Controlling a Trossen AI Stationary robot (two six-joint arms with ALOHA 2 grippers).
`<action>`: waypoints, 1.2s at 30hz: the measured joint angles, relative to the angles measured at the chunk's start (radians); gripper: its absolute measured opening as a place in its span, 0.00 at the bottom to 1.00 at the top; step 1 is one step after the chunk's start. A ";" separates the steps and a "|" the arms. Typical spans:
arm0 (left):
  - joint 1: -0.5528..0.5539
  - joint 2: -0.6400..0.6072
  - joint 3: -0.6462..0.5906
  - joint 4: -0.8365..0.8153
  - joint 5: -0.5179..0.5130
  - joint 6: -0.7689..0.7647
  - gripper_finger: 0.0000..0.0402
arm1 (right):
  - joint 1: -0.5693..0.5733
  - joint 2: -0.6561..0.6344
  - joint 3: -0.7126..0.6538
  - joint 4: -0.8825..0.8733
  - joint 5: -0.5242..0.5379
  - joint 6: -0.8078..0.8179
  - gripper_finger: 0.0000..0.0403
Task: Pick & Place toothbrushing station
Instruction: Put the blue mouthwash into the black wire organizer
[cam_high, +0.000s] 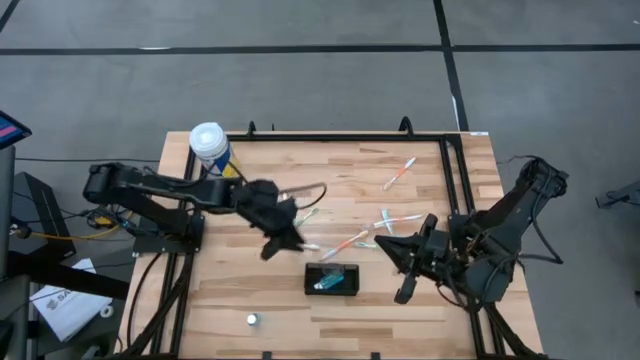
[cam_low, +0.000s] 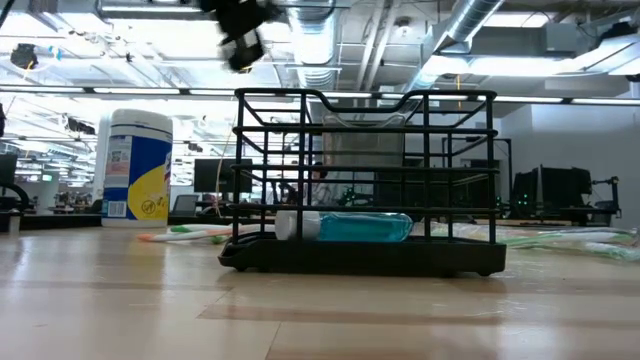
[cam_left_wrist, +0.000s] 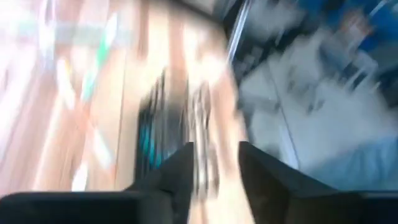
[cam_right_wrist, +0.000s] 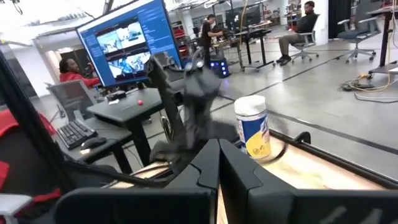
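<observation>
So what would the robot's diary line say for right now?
left gripper: open, empty, above table beside toothbrushes | right gripper: shut, waiting at right | toothbrushing station: on table, blue tube inside

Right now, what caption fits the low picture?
Black wire toothbrushing station holding a blue tube, canister behind it.

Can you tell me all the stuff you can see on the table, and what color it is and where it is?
toothbrushing station: 1, black wire rack, front middle of the table, a white-and-teal tube lying inside it
canister: 1, white lid, blue and yellow label, back left corner
toothbrushes: several, pale with coloured ends, scattered over the middle and back right of the table
small round thing: 1, whitish, front left
table: 1, light wood, black frame
left gripper: 1, dark, open, above the table just left of the rack
right gripper: 1, dark, shut, right of the rack
</observation>
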 joint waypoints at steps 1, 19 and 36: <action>-0.021 -0.012 0.000 -0.055 -0.010 0.000 0.36 | 0.004 -0.006 0.000 -0.001 0.000 -0.008 0.00; -0.681 -0.098 -0.139 -0.245 -0.673 -0.856 0.51 | 0.023 -0.040 0.000 -0.011 0.001 -0.101 0.29; -0.771 0.140 -0.142 0.003 -0.666 -1.245 0.51 | -0.004 -0.040 0.000 -0.022 0.000 -0.101 0.42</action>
